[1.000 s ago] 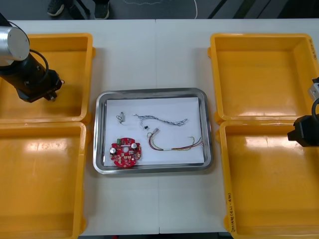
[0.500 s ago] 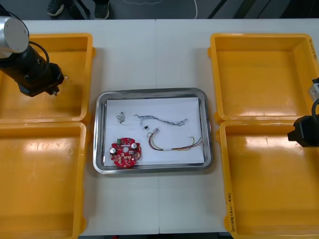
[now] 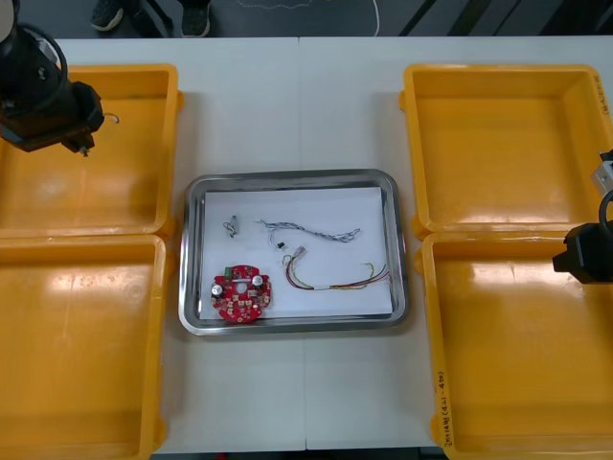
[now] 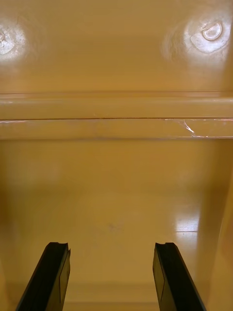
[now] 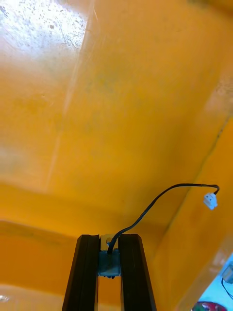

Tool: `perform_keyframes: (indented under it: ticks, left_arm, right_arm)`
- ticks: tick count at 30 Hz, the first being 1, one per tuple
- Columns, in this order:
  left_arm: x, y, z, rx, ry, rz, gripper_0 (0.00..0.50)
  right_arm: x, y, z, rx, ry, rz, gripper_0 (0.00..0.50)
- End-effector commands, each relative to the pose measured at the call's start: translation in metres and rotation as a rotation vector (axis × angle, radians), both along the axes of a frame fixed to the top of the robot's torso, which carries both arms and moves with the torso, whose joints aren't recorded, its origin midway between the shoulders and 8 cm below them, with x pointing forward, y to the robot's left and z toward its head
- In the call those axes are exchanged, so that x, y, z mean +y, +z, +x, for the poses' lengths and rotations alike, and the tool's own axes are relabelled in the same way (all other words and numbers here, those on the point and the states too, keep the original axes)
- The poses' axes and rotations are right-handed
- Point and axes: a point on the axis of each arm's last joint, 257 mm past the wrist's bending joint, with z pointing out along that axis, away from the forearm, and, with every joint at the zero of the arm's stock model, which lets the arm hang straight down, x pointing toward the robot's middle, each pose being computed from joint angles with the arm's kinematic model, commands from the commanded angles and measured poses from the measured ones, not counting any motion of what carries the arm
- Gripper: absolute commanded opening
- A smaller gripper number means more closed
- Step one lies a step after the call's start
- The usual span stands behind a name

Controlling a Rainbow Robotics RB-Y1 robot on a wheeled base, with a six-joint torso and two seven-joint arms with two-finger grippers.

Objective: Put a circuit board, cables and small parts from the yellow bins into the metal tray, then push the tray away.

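Your light table [image 3: 297, 96] has the metal tray [image 3: 292, 177] at its middle, with a red circuit board [image 3: 241, 295] inside. Your left claw [image 5: 109, 243] hangs over the far left yellow bin [image 3: 134, 192], well apart from the tray. It is pinched tight on a black cable [image 5: 160, 199] that arcs out beyond the fingers. Your right claw [image 4: 110, 248] is spread wide and holds nothing, over the near right yellow bin [image 3: 517, 383].

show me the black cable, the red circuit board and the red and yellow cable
black cable [image 5: 151, 204]: left wrist view, middle of its curved run
red circuit board [image 3: 241, 294]: front view, centre of the board
red and yellow cable [image 3: 340, 285]: front view, midway along its wires
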Motion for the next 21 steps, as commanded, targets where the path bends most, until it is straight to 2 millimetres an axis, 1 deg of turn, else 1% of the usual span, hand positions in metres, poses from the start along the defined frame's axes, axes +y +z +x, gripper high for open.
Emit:
perform_keyframes:
  ticks: [1, 7, 9, 12, 13, 15, 16, 20, 21]
  left_arm:
    - [0.018, 0.043, -0.009, -0.053, -0.026, 0.060, 0.000]
    - [0.005, 0.054, -0.024, -0.040, -0.055, 0.081, 0.000]
    - [-0.001, 0.056, -0.033, -0.027, -0.073, 0.090, 0.000]
    - [-0.013, 0.060, -0.040, -0.022, -0.087, 0.083, 0.000]
    - [-0.015, 0.060, -0.041, -0.024, -0.082, 0.078, 0.000]
    - [-0.029, 0.062, -0.041, -0.038, -0.085, 0.055, 0.000]
    - [-0.031, 0.062, -0.042, -0.038, -0.084, 0.051, 0.000]
    - [-0.055, 0.058, -0.045, -0.034, -0.120, 0.034, 0.000]
    - [-0.055, 0.058, -0.045, -0.034, -0.120, 0.034, 0.000]
  right_arm:
    - [-0.004, 0.002, -0.003, -0.005, -0.003, 0.006, 0.500]
    - [-0.004, 0.002, -0.003, -0.005, -0.003, 0.006, 0.500]
    - [-0.004, 0.002, -0.003, -0.005, -0.003, 0.006, 0.500]
    - [-0.004, 0.002, -0.003, -0.005, -0.003, 0.006, 0.500]
    - [-0.004, 0.002, -0.003, -0.005, -0.003, 0.006, 0.500]
    - [-0.004, 0.002, -0.003, -0.005, -0.003, 0.006, 0.500]
    - [-0.004, 0.002, -0.003, -0.005, -0.003, 0.006, 0.500]
    - [-0.004, 0.002, -0.003, -0.005, -0.003, 0.006, 0.500]
    - [-0.004, 0.002, -0.003, -0.005, -0.003, 0.006, 0.500]
